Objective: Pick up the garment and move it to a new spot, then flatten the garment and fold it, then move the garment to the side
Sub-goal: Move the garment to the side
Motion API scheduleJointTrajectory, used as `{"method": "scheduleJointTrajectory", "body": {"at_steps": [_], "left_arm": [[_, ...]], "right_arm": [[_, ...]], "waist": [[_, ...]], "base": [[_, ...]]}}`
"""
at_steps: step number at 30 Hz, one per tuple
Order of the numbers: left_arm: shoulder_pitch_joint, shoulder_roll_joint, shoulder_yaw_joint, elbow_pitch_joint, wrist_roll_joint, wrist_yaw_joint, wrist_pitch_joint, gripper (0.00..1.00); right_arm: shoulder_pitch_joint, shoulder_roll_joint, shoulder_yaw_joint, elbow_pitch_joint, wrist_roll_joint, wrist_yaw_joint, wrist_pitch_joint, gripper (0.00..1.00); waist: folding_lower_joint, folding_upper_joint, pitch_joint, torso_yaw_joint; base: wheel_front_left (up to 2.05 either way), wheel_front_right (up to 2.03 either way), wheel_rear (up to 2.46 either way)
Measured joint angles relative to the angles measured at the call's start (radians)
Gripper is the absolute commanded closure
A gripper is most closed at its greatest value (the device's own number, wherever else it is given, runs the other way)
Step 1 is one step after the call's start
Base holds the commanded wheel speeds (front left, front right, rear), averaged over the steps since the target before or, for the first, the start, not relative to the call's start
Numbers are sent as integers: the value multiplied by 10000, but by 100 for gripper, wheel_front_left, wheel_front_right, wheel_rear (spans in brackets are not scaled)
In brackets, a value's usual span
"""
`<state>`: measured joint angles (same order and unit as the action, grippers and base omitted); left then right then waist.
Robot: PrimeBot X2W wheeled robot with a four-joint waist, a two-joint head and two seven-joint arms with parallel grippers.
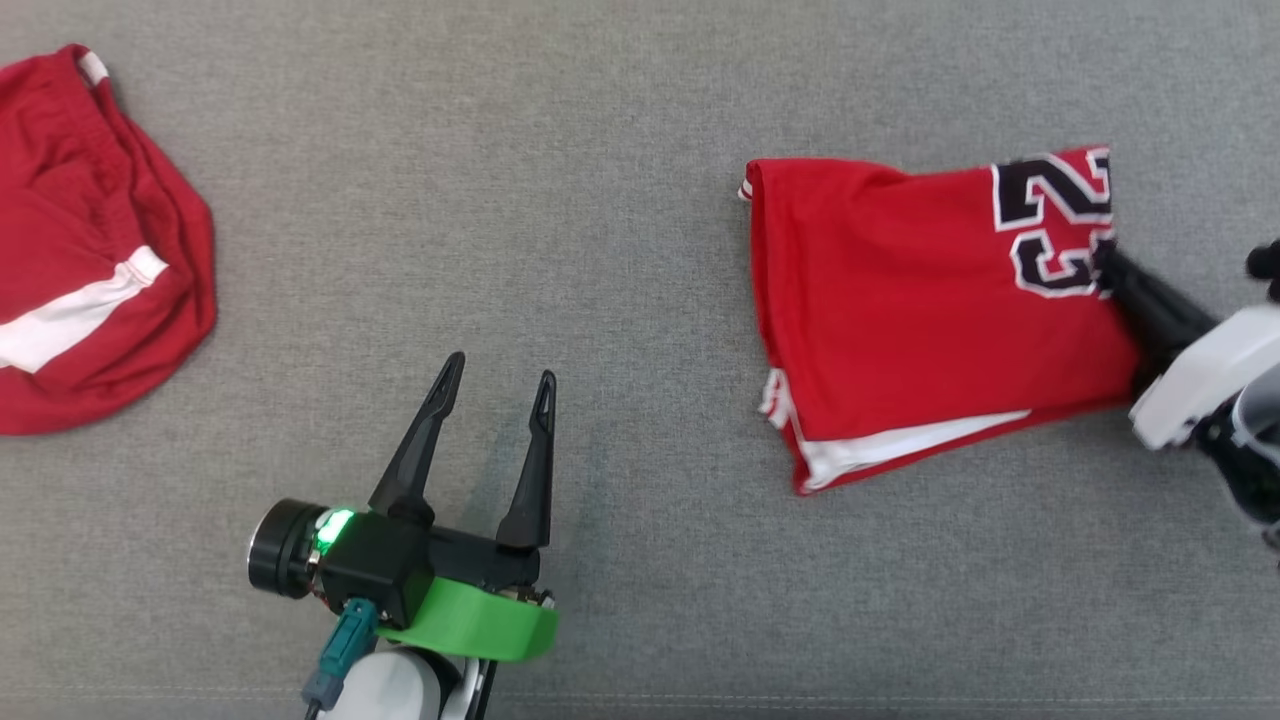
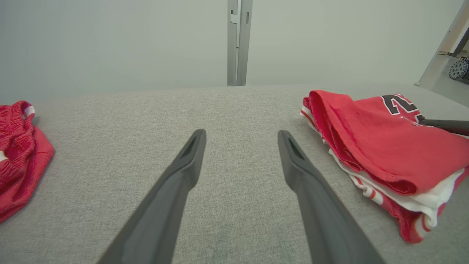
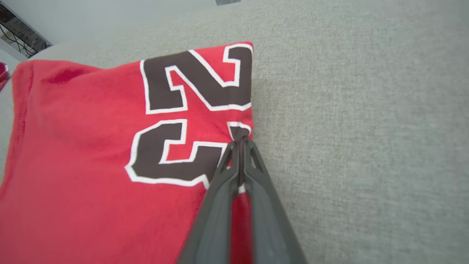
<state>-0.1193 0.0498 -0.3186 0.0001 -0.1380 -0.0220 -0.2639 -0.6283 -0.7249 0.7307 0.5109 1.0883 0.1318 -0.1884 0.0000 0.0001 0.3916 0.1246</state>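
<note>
Red jersey [image 1: 900,300] stretches leftward from the right pincer [image 1: 1105,257], clamped on its numbered edge; left pincer [image 1: 500,370] gapes, well apart.

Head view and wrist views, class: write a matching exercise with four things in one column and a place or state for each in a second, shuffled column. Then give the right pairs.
Column one
1. left gripper
2. right gripper
3. folded jersey
4. red shorts

Column two
A. bunched up at the robot's far left
B. shut on a fabric edge beside the number
C. open above the grey surface, holding nothing
D. lying folded on the robot's right, number facing up

Pairs: 1-C, 2-B, 3-D, 4-A
</note>
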Motion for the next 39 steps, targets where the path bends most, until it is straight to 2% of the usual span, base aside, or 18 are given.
{"method": "scheduleJointTrajectory", "body": {"at_steps": [8, 16, 28, 33, 34, 35, 36, 39], "left_arm": [[-570, 0, -100, -303, 188, -226, 0, 0], [-1405, 10, -222, -690, 834, -458, 0, 0], [-2059, 222, -230, -1371, 1262, -568, 0, 0], [-2165, 295, -263, -1461, 1302, -583, 0, 0], [-2186, 311, -274, -1459, 1302, -587, 0, 0], [-2209, 320, -284, -1453, 1300, -589, 0, 0], [-2233, 322, -301, -1430, 1300, -600, 0, 0], [-2302, 320, -339, -1329, 1298, -614, 0, 0]], "right_arm": [[-1942, -963, 151, 443, -395, 0, -163, 100], [-3196, -2113, -464, 1177, -633, -2, -391, 100], [-2933, -4157, -1547, 1661, -518, -2, -514, 100], [-2931, -4462, -2253, 1820, -692, 0, -614, 100], [-2960, -4462, -2382, 1916, -780, -2, -623, 67], [-3011, -4443, -2531, 2025, -980, 0, -642, 51], [-3118, -4387, -2698, 2159, -1185, 0, -667, 0], [-3559, -4033, -3277, 2399, -2316, -4, -729, 0]], "waist": [[0, 0, 796, -241], [1, 0, 1869, -521], [1, 0, 3175, -974], [1, 0, 3449, -1145], [1, 0, 3492, -1163], [1, 0, 3530, -1177], [1, 0, 3555, -1181], [1, 0, 3494, -1164]], "base": [[0, 0, 0], [0, 0, 0], [0, 0, 0], [0, 0, 0], [0, 0, 0], [0, 0, 0], [0, 0, 0], [0, 0, 0]]}}
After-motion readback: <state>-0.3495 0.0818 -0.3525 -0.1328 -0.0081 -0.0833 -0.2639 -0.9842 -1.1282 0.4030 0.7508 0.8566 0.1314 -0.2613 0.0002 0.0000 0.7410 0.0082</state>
